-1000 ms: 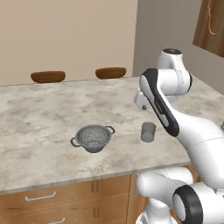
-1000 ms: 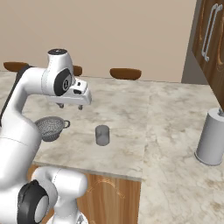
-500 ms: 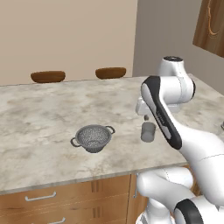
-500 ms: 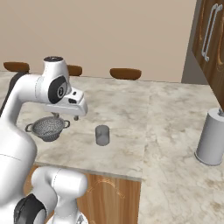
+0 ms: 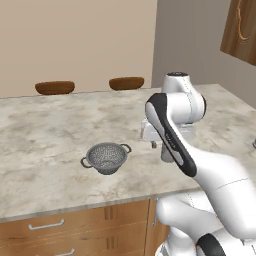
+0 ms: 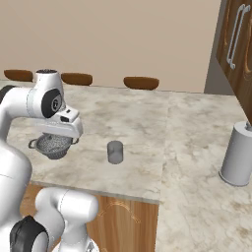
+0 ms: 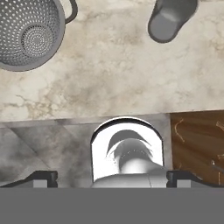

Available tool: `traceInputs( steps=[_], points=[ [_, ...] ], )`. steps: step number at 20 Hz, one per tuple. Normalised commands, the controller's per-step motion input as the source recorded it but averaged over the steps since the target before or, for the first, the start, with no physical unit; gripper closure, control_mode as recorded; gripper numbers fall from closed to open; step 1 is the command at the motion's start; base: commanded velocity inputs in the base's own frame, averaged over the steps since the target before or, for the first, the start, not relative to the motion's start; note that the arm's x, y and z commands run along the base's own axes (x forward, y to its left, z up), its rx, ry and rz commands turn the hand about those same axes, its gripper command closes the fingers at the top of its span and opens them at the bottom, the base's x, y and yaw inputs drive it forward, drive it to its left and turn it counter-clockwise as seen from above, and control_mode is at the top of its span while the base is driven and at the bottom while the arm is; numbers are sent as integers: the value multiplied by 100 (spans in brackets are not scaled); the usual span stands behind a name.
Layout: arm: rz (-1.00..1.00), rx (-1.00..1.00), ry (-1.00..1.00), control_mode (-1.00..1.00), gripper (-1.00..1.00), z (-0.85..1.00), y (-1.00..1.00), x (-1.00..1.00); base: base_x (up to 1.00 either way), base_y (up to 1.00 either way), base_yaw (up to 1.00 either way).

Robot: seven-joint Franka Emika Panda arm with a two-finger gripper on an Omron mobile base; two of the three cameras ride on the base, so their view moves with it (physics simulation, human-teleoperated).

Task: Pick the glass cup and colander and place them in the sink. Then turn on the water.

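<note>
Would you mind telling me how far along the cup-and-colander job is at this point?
Nothing looks done yet: the glass cup and the colander both stand on the marble counter, apart from each other. In hand: the gripper is open and empty above the counter's edge, with both items ahead of it. Left: grasp each item, place it in the sink, then turn on the water.

The left base view looks forward and down from behind the arm, which rises at its lower right, over the marble table. The right base view faces the same table from the other side, arm at lower left. Both share the colander and the glass cup. The hand view looks straight down from the tool, close above the table's near edge, with the colander and cup ahead of the fingertips.
</note>
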Motion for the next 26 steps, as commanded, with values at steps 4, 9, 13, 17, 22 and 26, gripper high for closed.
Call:
traceInputs(
  steps=[4,9,13,17,22,26],
  points=[
    [-2,2,6,-100,-100,-13,53,0,0,0,0],
    [-2,3,1,-100,-100,-19,49,0,0,0,0],
    [-3,3,1,-100,-100,-30,48,5,0,0,0],
    [-3,1,1,-100,-100,-37,54,22,0,0,0],
    [-3,3,0,-100,-100,-32,38,43,0,0,0],
    [-4,6,0,-100,-100,-28,14,56,0,0,0]
  ],
)
